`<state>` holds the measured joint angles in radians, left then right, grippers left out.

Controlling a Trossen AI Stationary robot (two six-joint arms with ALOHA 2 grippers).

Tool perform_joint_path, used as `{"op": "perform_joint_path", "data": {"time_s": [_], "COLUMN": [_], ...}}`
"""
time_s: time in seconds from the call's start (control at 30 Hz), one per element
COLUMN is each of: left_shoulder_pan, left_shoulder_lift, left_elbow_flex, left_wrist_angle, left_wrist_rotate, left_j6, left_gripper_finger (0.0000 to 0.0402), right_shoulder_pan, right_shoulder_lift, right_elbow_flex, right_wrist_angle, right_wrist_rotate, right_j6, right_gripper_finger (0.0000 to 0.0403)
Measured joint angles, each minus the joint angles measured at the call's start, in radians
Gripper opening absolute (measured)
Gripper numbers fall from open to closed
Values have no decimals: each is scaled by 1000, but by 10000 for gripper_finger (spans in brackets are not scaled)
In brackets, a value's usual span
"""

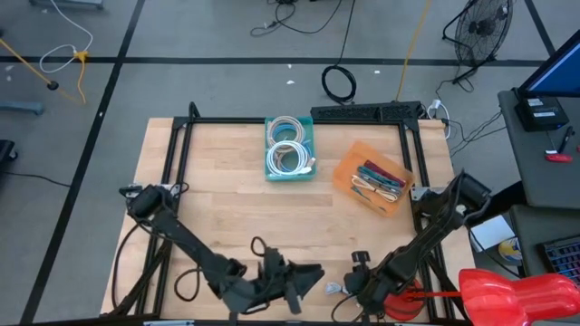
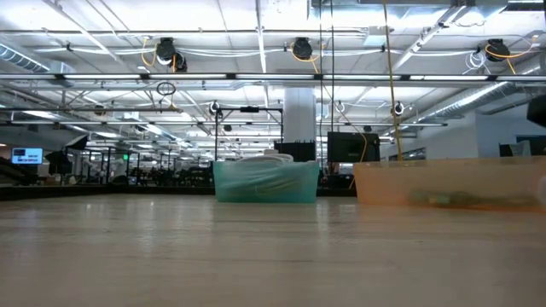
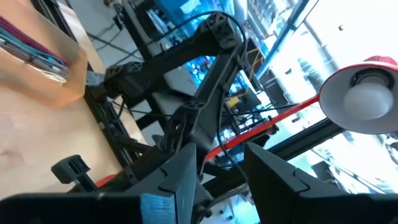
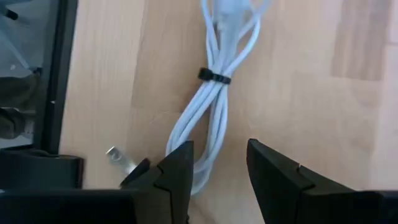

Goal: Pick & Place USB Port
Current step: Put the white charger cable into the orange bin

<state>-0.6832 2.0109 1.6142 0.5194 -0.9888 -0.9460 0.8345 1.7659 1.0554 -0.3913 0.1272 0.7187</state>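
A white USB cable (image 4: 214,93), bundled by a black tie (image 4: 214,76), lies flat on the wooden table near its front edge. It also shows in the high view (image 1: 333,289), and its metal plug (image 4: 115,154) lies beside the bundle. My right gripper (image 4: 221,165) is open just above the bundle's looped end, with the loops by one finger (image 4: 177,165). In the high view my right gripper (image 1: 350,284) is to the cable's right. My left gripper (image 1: 317,272) is open and empty to the cable's left, as the left wrist view (image 3: 217,177) shows. My right gripper comes at the cable's looped end (image 4: 200,177) from above, its fingers set across the bundle. The loops run right beside one finger. I cannot tell whether that finger touches them. The cable lies flat on the table.
A teal bin (image 1: 290,149) of white cables stands at the far middle of the table and an orange bin (image 1: 372,177) of coloured cables at its right side; both also show in the low view (image 2: 266,181) (image 2: 448,183). A black frame (image 1: 181,154) borders the table. A red lamp (image 1: 517,294) stands at the near right.
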Motion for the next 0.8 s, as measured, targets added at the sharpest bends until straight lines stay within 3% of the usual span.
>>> {"op": "perform_joint_path", "data": {"time_s": [0.3,0.53,0.8], "left_shoulder_pan": [-46,-49,-48], "left_shoulder_lift": [0,0,0], "left_elbow_flex": [0,0,0], "left_wrist_angle": [2,-10,-27], "left_wrist_rotate": [-96,-96,-166], "left_j6": [4,9,93], "left_gripper_finger": [136,136,136], "right_shoulder_pan": [13,-2,-101], "right_shoulder_lift": [65,22,-140], "right_elbow_flex": [5,0,-2], "right_wrist_angle": [-2,-24,-45], "right_wrist_rotate": [33,48,81], "right_j6": [62,83,81], "right_gripper_finger": [132,14,3]}}
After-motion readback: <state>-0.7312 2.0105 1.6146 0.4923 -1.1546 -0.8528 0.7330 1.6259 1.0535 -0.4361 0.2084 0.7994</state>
